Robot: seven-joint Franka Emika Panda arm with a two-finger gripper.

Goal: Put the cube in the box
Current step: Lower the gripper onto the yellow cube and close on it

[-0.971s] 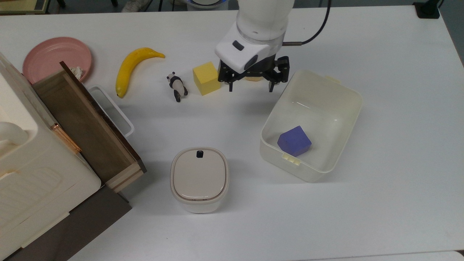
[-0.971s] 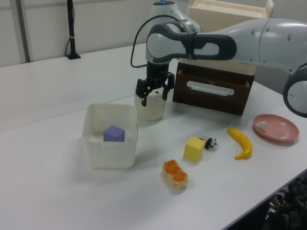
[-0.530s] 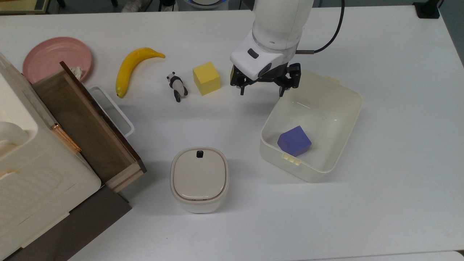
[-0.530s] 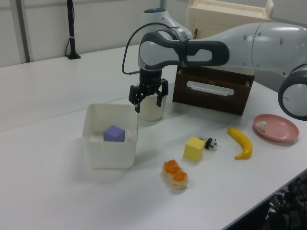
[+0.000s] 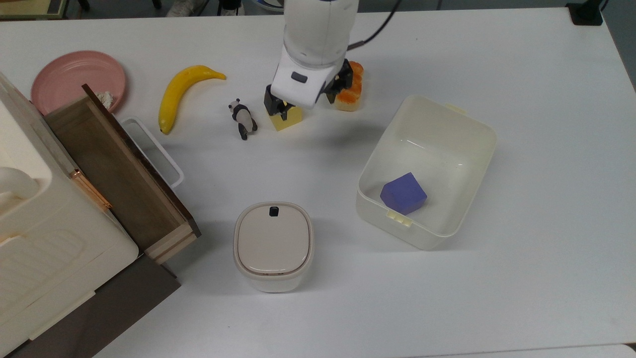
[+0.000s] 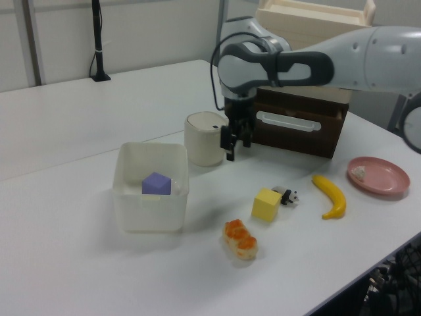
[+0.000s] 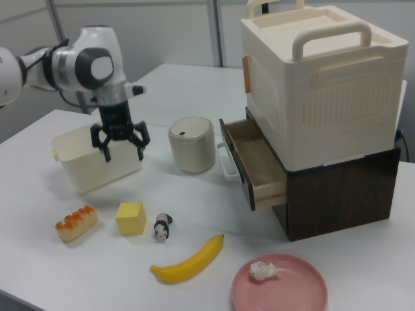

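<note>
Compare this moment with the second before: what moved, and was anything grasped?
The open gripper swung from beside the cream-white plastic tub toward the top view's left, to above the pale-yellow foam cube. Nothing was grasped. Cube, tub and purple-blue cube stayed put.

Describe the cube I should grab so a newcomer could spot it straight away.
Start at the big cream box holding a purple-blue cube. In the right view, a row lies in front of it: sushi piece, the cube, panda figurine, banana. It is the plain pale-yellow block there.
</note>
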